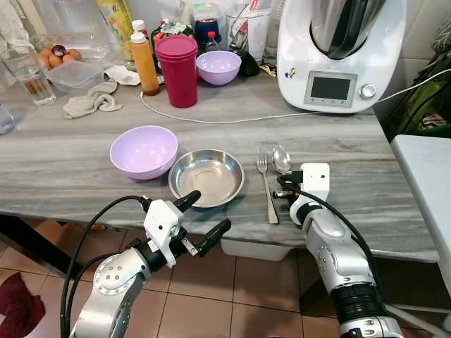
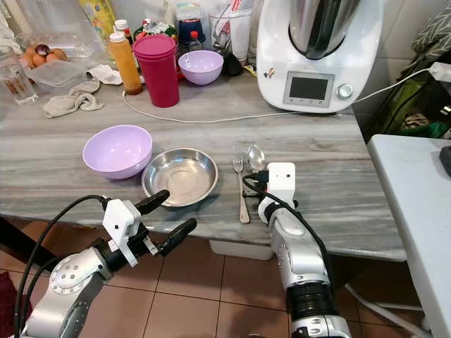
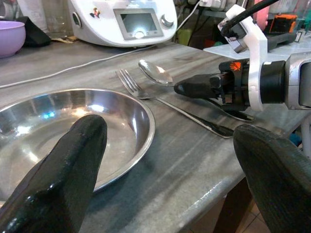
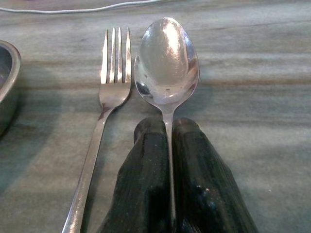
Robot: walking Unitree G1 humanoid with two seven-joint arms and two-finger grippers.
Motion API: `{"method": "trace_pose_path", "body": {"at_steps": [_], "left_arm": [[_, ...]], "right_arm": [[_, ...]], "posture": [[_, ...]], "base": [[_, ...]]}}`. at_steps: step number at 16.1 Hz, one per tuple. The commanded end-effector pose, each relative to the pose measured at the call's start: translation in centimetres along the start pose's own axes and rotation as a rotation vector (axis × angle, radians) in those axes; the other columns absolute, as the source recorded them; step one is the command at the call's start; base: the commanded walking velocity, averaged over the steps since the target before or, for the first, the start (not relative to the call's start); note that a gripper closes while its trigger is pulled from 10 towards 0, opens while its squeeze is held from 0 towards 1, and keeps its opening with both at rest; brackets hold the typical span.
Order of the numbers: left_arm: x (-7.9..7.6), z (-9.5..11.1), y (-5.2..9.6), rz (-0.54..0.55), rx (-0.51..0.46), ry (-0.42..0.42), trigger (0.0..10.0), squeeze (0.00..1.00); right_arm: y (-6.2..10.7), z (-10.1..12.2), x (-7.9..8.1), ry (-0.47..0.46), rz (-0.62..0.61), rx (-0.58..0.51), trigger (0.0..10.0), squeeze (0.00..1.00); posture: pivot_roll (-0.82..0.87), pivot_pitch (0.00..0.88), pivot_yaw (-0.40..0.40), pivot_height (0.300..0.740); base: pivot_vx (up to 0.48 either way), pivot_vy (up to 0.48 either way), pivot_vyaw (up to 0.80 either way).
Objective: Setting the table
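Black fingers of my left gripper [image 1: 204, 222] are spread wide and hold nothing; it hovers off the near edge of the desk [image 1: 63, 165], level with the steel plate. My right gripper [image 4: 167, 145] sits over the desk's near edge on the right, its two fingers pressed together on the spoon's handle, pinching it just behind the bowl.

The spoon [image 4: 166, 63] lies flat on the grey wood-grain desk, bowl pointing away from me. Just beside it, on its left and parallel, rests the fork [image 1: 266, 184], tines away from me too. Left of the fork, near but apart from it, I see the round steel plate [image 1: 206, 177], and touching or nearly touching its left rim stands a lilac bowl [image 1: 144, 151].

Farther back a white cable [image 1: 232, 118] snakes across the desk. Behind it, on the left, lies a crumpled grey cloth [image 1: 89, 103], with a clear plastic tub [image 1: 72, 74] and a drinking glass [image 1: 28, 74] near it. Toward the middle stand an orange sauce bottle [image 1: 144, 62], a magenta lidded tumbler [image 1: 178, 70] and a second lilac bowl [image 1: 218, 67]. On the right at the back sits a large white kitchen machine [image 1: 338, 56] with a small screen and a knob.
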State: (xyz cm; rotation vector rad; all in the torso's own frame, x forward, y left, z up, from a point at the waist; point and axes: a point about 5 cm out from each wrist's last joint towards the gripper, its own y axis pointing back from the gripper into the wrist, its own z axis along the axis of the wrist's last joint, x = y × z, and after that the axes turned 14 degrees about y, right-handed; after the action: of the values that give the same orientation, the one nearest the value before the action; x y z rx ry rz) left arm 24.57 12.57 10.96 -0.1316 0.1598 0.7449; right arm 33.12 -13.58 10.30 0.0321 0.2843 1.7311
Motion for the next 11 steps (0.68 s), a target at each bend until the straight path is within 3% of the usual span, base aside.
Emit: {"method": "trace_pose_path", "body": {"at_steps": [1, 11], "left_arm": [[-0.13, -0.14, 0.07, -0.013, 0.008, -0.007, 10.0, 0.00], [-0.32, -0.15, -0.32, -0.036, 0.009, -0.011, 10.0, 0.00]], "right_arm": [[-0.23, 0.06, 0.12, -0.018, 0.001, 0.016, 10.0, 0.00], [-0.58, 0.16, 0.03, -0.063, -0.005, 0.022, 10.0, 0.00]], "posture": [[-0.16, 0.100, 0.009, 0.740], [-0.17, 0.091, 0.010, 0.740]], "base": [[0.000, 0.000, 0.00], [0.000, 0.000, 0.00]]}}
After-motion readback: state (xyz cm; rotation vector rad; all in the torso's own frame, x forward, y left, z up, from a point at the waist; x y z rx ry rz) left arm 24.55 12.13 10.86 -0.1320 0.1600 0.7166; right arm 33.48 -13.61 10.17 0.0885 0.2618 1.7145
